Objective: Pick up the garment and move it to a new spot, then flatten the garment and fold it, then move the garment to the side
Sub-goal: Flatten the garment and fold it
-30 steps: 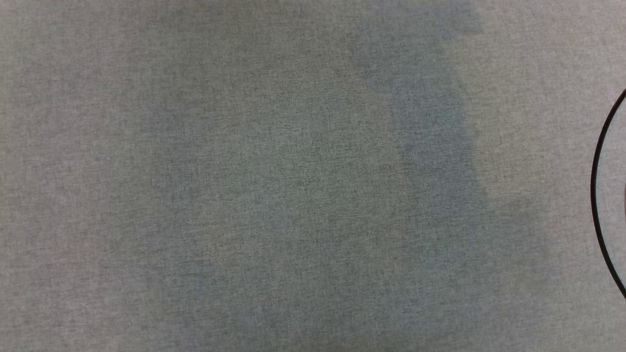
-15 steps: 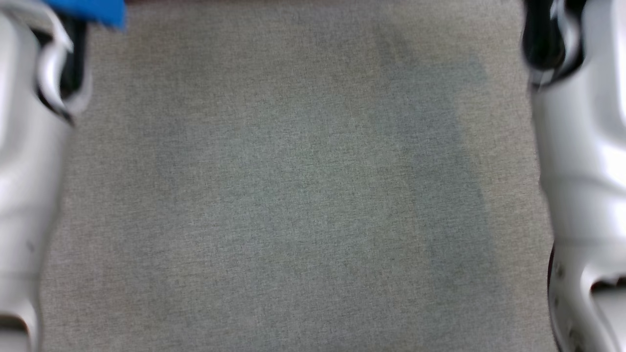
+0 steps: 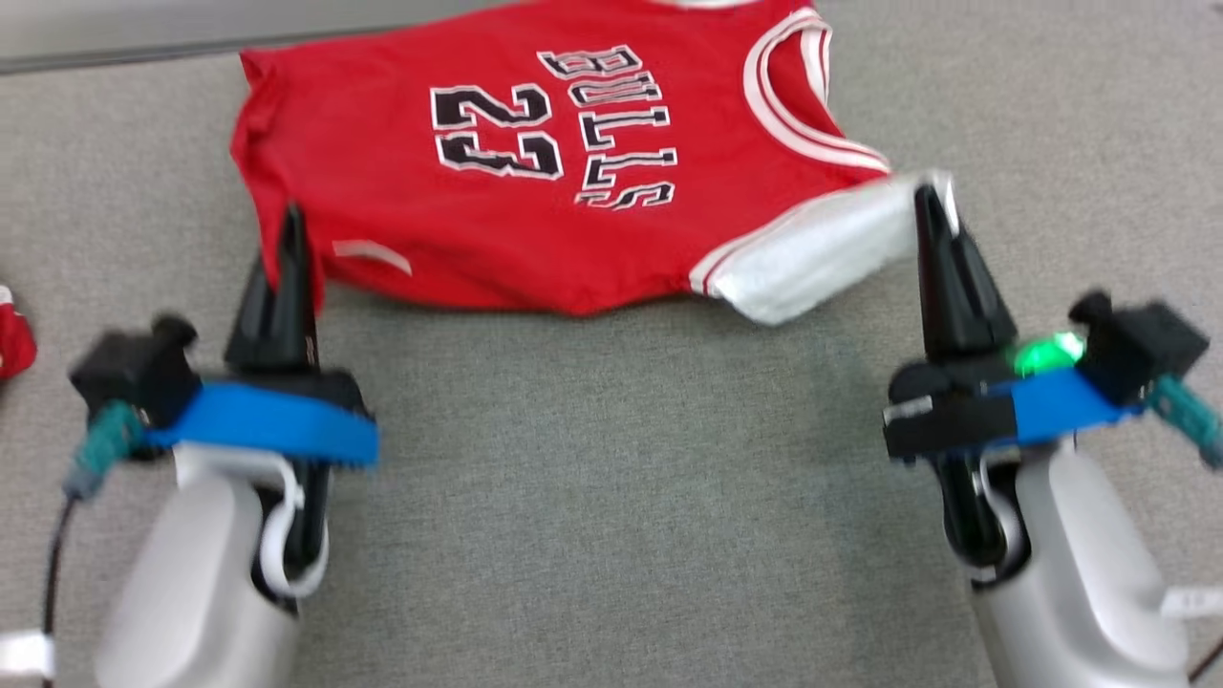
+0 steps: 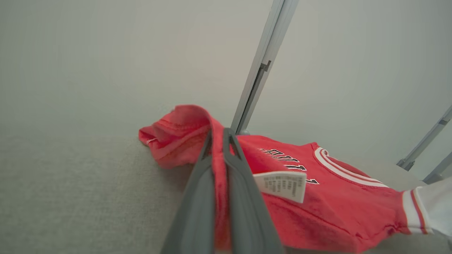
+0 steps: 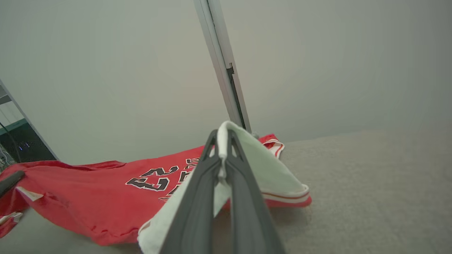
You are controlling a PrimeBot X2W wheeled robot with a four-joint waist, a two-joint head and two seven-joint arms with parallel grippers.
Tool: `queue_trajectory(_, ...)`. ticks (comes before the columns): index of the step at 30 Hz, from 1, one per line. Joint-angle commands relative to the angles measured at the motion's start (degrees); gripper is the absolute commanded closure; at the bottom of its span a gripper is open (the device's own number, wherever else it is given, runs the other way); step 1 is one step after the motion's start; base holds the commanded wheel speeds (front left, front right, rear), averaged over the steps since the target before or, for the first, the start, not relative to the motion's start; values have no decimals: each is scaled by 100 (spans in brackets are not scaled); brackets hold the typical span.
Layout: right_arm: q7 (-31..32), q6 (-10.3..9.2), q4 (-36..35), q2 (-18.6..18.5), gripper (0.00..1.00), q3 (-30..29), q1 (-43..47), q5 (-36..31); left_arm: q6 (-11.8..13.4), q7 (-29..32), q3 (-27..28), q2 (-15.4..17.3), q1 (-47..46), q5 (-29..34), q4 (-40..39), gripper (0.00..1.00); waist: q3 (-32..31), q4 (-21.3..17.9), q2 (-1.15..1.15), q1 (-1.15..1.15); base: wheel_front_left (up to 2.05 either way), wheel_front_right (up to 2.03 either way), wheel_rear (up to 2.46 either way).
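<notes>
A red jersey garment [image 3: 535,162] with white trim, "BULLS" and "23" lies spread on the grey cloth table [image 3: 592,497], at the far side in the head view. My left gripper [image 3: 291,225] is shut on the garment's red hem corner [image 4: 183,137], with a white label [image 4: 280,185] hanging beside the fingers. My right gripper [image 3: 932,205] is shut on the garment's white sleeve [image 3: 822,253], and the cloth drapes over its fingertips in the right wrist view [image 5: 223,139].
A small red object [image 3: 14,339] sits at the table's left edge. A grey metal post [image 5: 220,67] stands behind the table against a pale wall. The table's far edge [image 3: 115,53] runs just beyond the garment.
The head camera has swung up: the earlier frames showed bare grey cloth, then the forearms, and now both grippers and the garment are in view.
</notes>
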Motion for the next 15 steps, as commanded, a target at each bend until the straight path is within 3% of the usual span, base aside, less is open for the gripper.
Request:
queue_trajectory(1, -21, 3, -71, 16, 100, -48, 296, 49, 5, -27, 88, -51, 243, 63, -32, 100, -136, -53, 0, 1, 0, 0, 0)
queue_trajectory(15, 207, 3, -694, 61, 100, -475, 2657, 147, -167, -27, 773, -752, 2287, 420, -106, 100, -891, 65, 0, 1, 0, 0, 0)
